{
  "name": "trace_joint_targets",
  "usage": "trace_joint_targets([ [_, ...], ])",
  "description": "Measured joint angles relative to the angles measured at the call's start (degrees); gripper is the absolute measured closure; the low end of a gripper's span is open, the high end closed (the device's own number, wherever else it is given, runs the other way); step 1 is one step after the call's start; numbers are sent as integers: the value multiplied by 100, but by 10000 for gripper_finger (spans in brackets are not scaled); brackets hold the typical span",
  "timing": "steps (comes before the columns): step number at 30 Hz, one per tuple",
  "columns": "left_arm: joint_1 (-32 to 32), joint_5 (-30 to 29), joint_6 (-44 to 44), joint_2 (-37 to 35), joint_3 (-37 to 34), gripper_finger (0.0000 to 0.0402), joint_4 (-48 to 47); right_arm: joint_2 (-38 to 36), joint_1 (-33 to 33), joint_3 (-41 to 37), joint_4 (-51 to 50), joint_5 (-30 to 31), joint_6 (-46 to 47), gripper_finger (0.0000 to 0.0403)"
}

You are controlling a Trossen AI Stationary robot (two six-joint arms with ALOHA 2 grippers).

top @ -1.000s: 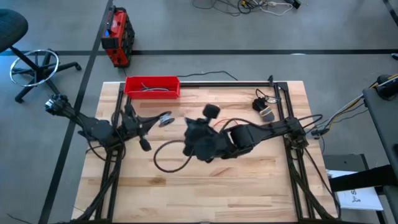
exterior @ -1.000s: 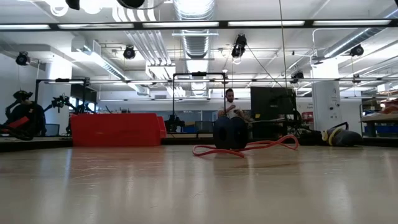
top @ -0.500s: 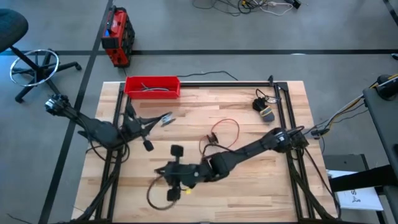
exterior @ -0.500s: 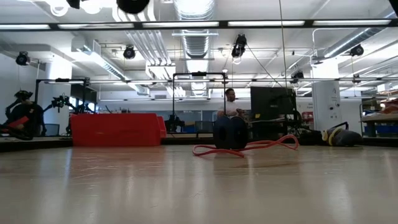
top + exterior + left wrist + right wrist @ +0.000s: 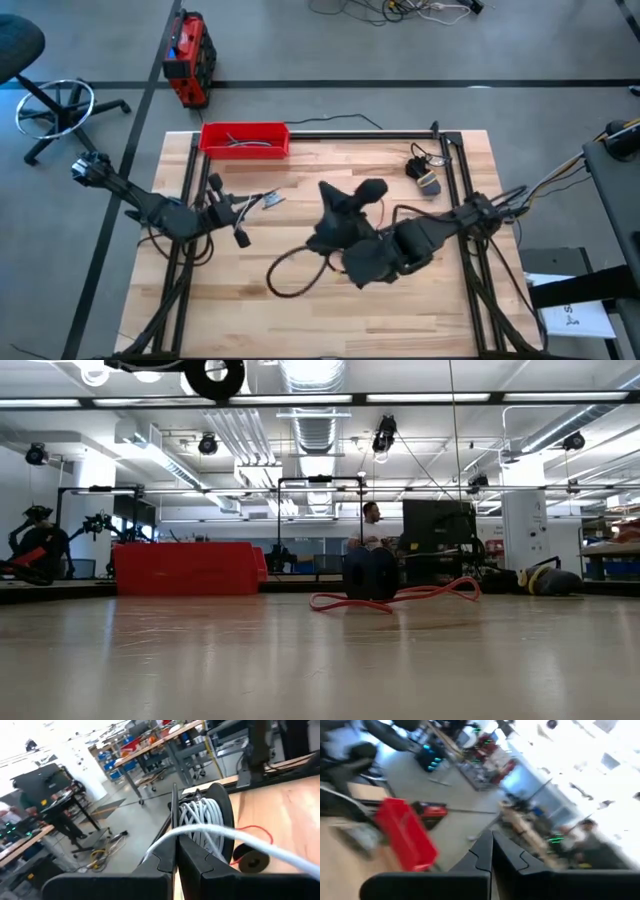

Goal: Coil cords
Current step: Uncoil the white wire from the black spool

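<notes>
Mid-coiling: left claw (image 5: 176,851) pinched on white cord (image 5: 235,836) at worktop's nine o'clock, right claw (image 5: 492,851) closed, empty; next, likely another loop.

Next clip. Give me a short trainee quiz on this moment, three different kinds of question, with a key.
1. True or false: the red tray sits in the middle of the table.
2. What is the left gripper pinching? A) the red cord B) the white cord C) nothing
3. Fill in: the looped cord lying in the low view is ____ in colour.

Key: 1 false, it is at the far edge, on the left arm's side. 2 B. 3 red.
</notes>
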Motion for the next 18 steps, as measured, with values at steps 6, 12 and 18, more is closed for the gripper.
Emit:
trace_joint_targets([
  [6,-1,14,-212,-128,-2,401,259,-218,-15,-13,-3155,-1630,4008,402],
  [12,9,1207,-492,-296,-33,401,1284,310,-66,-593,-3101,-2413,4884,398],
  [18,13,1427,108,-140,-294,401,1623,910,-183,-888,-256,-2774,2585,344],
])
